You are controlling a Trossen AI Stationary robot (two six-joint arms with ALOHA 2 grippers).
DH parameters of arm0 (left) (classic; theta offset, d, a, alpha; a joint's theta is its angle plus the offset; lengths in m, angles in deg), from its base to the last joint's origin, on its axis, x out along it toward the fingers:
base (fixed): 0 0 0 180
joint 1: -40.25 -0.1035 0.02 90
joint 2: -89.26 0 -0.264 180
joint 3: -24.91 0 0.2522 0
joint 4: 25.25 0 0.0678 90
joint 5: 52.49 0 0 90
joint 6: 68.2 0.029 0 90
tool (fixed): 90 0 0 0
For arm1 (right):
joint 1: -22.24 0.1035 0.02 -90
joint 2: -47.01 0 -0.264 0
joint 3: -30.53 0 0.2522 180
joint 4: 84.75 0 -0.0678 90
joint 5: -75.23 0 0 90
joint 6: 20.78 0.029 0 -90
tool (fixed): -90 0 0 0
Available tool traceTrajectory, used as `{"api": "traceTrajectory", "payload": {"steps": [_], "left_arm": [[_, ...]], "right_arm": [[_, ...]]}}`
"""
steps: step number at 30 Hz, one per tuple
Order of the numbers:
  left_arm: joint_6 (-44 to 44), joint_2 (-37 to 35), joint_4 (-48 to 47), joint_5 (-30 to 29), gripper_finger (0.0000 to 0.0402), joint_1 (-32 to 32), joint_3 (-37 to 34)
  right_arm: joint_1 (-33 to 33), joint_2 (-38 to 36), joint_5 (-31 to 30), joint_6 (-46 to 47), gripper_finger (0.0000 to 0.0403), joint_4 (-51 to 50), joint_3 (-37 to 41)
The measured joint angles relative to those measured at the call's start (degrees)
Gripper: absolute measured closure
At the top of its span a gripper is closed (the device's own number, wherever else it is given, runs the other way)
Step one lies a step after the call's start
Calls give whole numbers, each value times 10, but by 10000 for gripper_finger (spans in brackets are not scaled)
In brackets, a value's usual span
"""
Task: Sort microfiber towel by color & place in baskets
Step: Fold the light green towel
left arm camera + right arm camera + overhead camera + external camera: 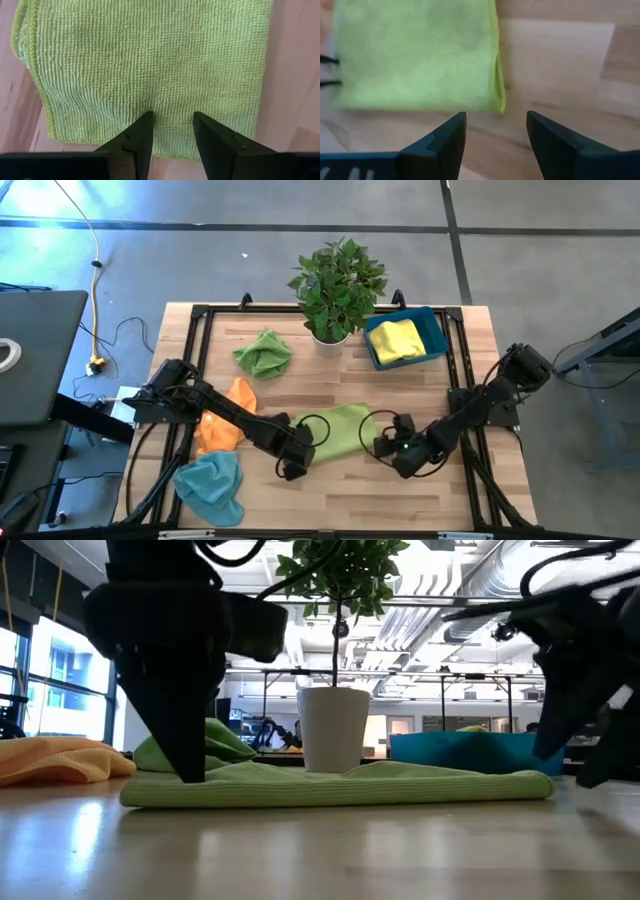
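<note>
Left gripper (172, 117): over the near-left edge of the flat light-green towel (340, 430), fingers parted a little, tips pressing on or just above the cloth; nothing is pinched between them yet.
Right gripper (496, 120): just off the same towel's opposite edge, above bare table (430, 380), fingers half open and holding nothing.
Between the two grippers: the light-green towel lies flat, apparently folded double, its corner just ahead of the right fingers.
Beyond the left gripper, to its outer side: an orange towel (225, 418) just beside the arm, and a teal towel (212, 485) crumpled near the table's front corner.
Farther back: a second green towel (264, 353), bunched, then the potted plant (337, 285).
Basket (437, 332): well apart from both grippers, at the far right corner beside the plant; a yellow towel (396, 340) already lies in it.
Step in hand, as I judge it: taking hold of the flat green towel, perhaps from both edges.
Risk, grip: closing on a flat weave may catch only the top layer, so the fold opens or the cloth slips free on lifting.
Risk, right side: its fingers sit beside the edge, not over it; closing there would grasp air.
Risk, sorting: the one basket seen holds yellow, so dropping green there would mix colours.
Risk, route: the plant stands close to the basket and a trailing towel could snag its leaves.
</note>
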Motion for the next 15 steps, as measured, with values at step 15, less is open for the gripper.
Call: {"api": "traceTrajectory", "payload": {"steps": [15], "left_arm": [[-3, 0, 73, 0, 273, 0, -14]], "right_arm": [[-42, -2, -10, -22, 210, 139, 72]]}}
